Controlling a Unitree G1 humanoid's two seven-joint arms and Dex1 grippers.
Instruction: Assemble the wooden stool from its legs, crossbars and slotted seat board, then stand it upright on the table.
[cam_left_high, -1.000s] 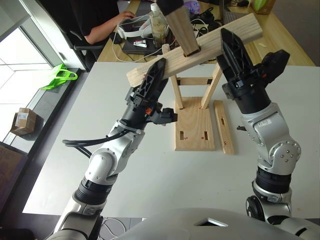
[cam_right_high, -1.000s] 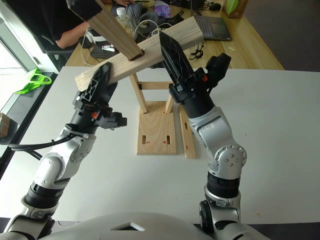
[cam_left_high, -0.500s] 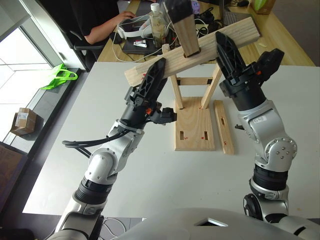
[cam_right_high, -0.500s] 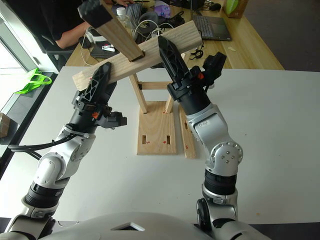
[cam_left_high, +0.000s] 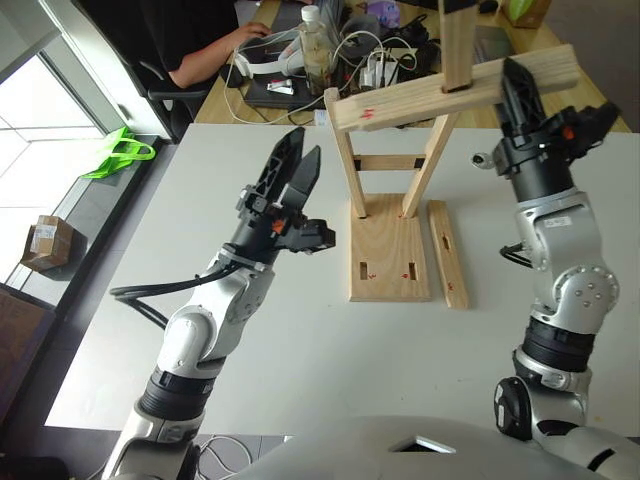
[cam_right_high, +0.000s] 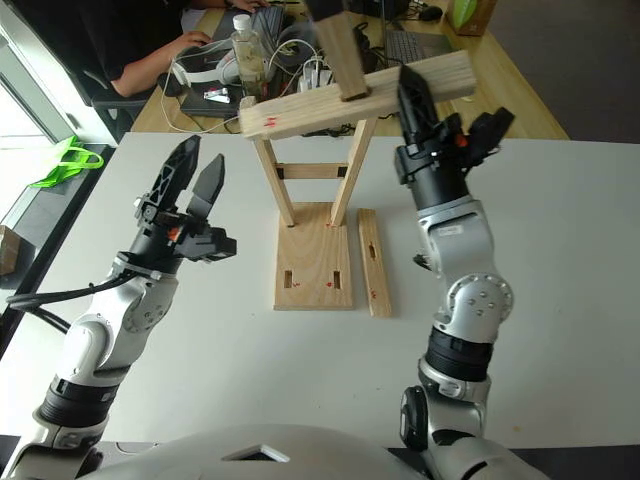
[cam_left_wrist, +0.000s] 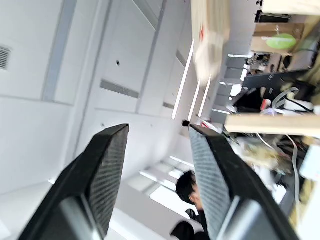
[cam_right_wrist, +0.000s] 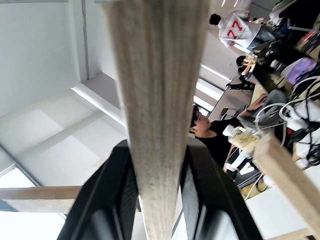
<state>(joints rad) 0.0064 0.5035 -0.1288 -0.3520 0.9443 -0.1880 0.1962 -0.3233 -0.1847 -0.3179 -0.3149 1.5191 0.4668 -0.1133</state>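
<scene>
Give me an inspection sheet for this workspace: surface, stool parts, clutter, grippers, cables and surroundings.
Surface: white table, carrying the stool parts.
Job's things: seat board lies flat, two legs standing in its far slots, joined by a crossbar; loose slat beside it; plank with a crossbar set in it held aloft.
Clutter: bottle on the wooden desk behind.
Grippers: left gripper open, touching nothing; right gripper shut on the plank.
Cables: black cable loops from the left arm; cable tangle on the desk.
Surroundings: green bag and cardboard box on the floor.

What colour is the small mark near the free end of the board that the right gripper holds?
The mark is red; clearest in the right eye view.
</scene>
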